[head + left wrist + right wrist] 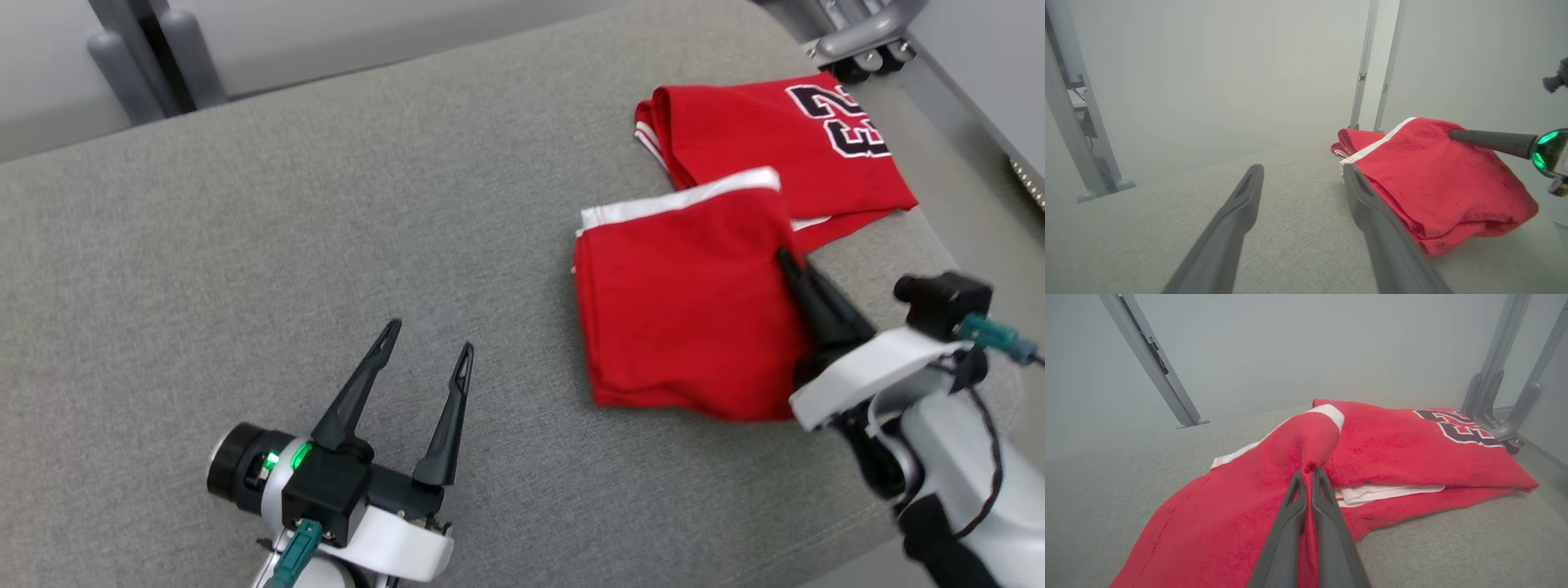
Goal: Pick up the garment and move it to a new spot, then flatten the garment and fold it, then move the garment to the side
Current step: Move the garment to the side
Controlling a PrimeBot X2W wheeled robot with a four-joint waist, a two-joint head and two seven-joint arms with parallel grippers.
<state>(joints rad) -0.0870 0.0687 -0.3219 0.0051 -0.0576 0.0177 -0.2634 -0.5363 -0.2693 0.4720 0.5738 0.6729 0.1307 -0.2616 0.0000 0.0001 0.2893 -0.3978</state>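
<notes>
Right claw [790, 261]: closed, gripping a fold of a folded red garment with white trim, separate from the red sports jersey with a dark number print [686, 327]. In the right wrist view the claw [1309, 473] pinches a raised ridge of the red cloth [1392, 445] between both fingers.

Left claw [431, 337]: fully open, holding nothing. It sits over the grey fabric-covered worktop [245, 245] at near left, fingers pointing far and slightly right. In the left wrist view, the left claw [1302, 171] has its right-hand finger just beside the near edge of the held garment.

Garment positions: right half of the worktop.
- Layout: two separate folded garments, one held nearer and one lying at the far right.
- Far garment: lies flat and carries the number print [837, 118], which points toward the far right corner.
- Near garment: folded, with a white-trimmed hem [678, 204] along its far side. The right claw grips this garment's right edge and holds it off the surface, and it overlaps the flat far garment.

Edges and room:
- The jersey lies close to the worktop's far right edge, near a grey metal frame with castors [865, 49].
- Grey metal posts [139, 65] stand beyond the far left edge.
- Broad grey surface extends from the garments leftward, past the left claw.
- The right arm crosses the near right edge of the worktop.
</notes>
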